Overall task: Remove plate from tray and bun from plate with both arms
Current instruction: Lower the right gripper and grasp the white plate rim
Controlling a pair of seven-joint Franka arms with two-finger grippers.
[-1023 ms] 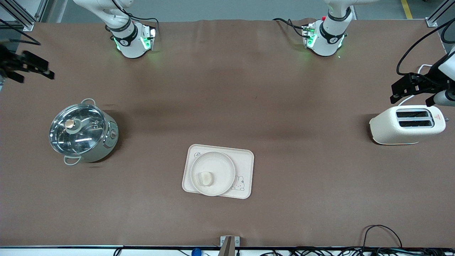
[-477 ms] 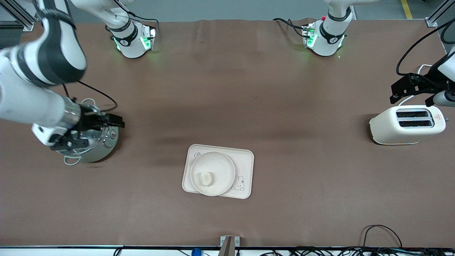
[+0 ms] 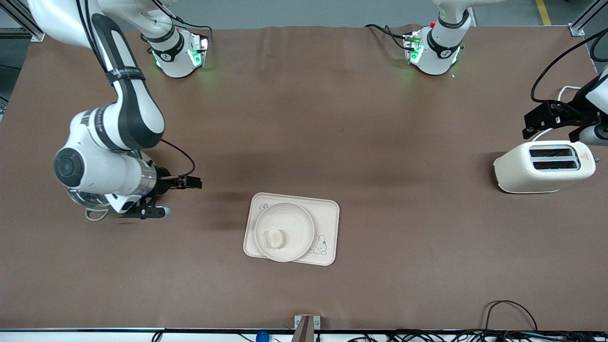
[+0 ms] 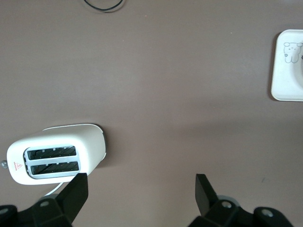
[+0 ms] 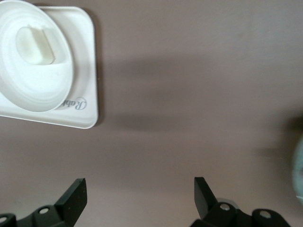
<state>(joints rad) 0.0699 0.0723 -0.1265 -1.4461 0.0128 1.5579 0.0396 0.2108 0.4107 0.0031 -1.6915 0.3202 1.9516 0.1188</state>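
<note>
The round cream plate (image 3: 292, 221) lies on the rectangular rabbit tray (image 3: 327, 211), near the front camera at mid-table. The small pale bun (image 3: 274, 238) rests in the plate, flat side up; the right wrist view shows the bun (image 5: 34, 45) and the plate (image 5: 42, 90) too. My right gripper (image 3: 175, 197) hangs open and empty over bare table between the pot and the tray. My left gripper (image 3: 527, 126) waits open and empty over the table beside the toaster, at the left arm's end. Both wrist views show wide-apart fingers, right gripper (image 5: 140, 194) and left gripper (image 4: 140, 191).
A steel pot with a glass lid (image 3: 90, 199) stands at the right arm's end, mostly hidden under the right arm. A white two-slot toaster (image 3: 541, 168) sits at the left arm's end, its cord trailing toward the bases. Cables lie along the table's front edge.
The right arm has swung in from off the table's end, passed over the pot and now reaches toward the tray. The left arm, plate and bun have stayed put.
</note>
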